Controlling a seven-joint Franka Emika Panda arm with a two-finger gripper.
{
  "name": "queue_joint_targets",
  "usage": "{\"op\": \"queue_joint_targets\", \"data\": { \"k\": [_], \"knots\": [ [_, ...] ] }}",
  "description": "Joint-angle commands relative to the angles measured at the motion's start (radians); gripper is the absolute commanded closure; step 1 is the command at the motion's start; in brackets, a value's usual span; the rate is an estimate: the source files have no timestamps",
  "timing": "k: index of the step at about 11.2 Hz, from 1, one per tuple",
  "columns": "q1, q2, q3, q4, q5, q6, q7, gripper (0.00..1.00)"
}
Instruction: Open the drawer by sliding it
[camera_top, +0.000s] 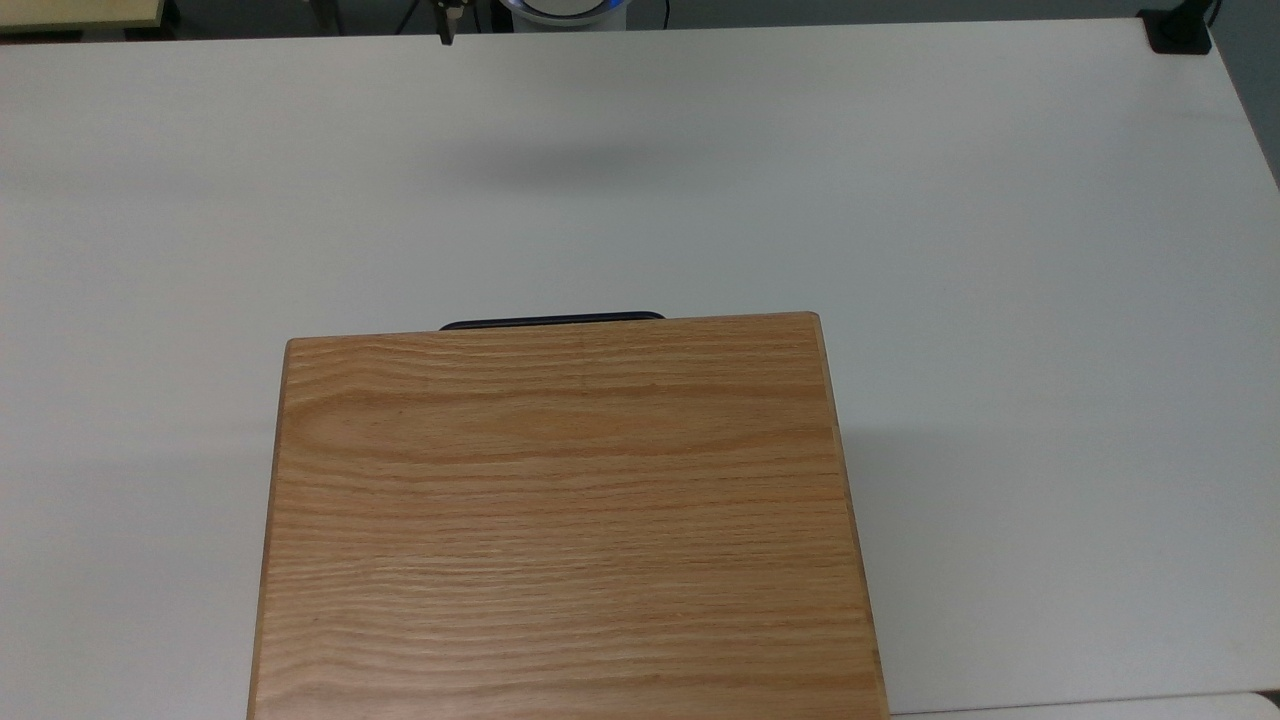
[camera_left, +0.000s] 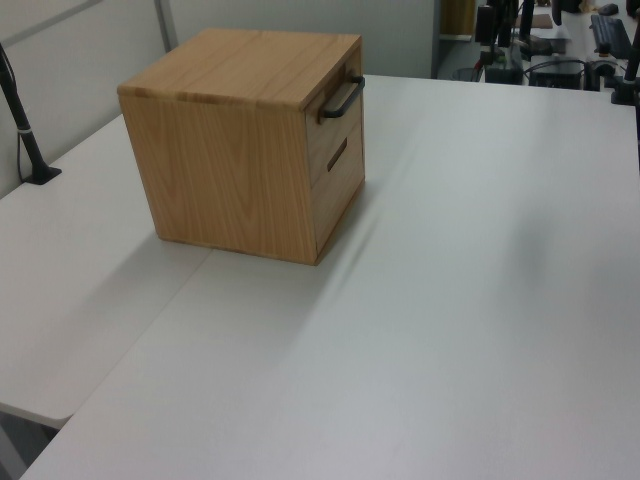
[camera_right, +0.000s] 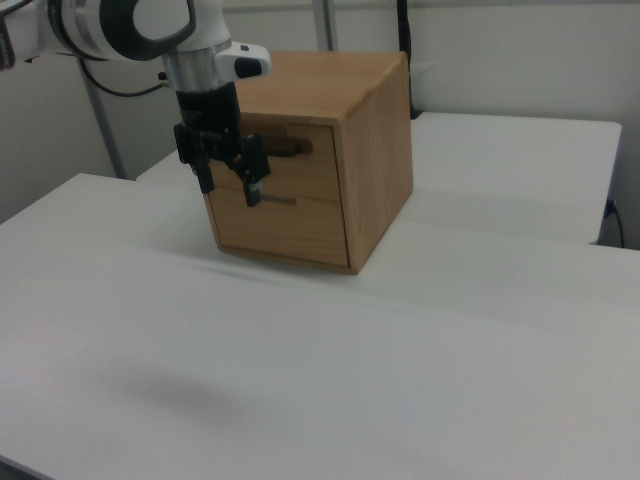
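The drawer is the upper front of an oak cabinet and sits flush, shut. Its long black bar handle runs across the front, shows along the cabinet's far edge in the top view as the handle, and sticks out at the handle in the left view. My gripper hangs open in the air with nothing between its fingers. In the right view it overlaps the drawer front. The top view places one fingertip at the table's far edge, well apart from the cabinet.
The cabinet stands on a wide white table. A lower front with a recessed slot sits under the drawer. A black clamp is at the top view's far right corner, and a black post stands at the left view's left.
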Motion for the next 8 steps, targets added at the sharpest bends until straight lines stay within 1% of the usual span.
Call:
{"op": "queue_joint_targets", "data": {
  "k": [1, 8],
  "knots": [
    [0.002, -0.008, 0.005, 0.006, -0.016, -0.031, -0.013, 0.0],
    [-0.002, -0.006, 0.006, 0.006, -0.005, -0.017, -0.019, 0.0]
  ]
}}
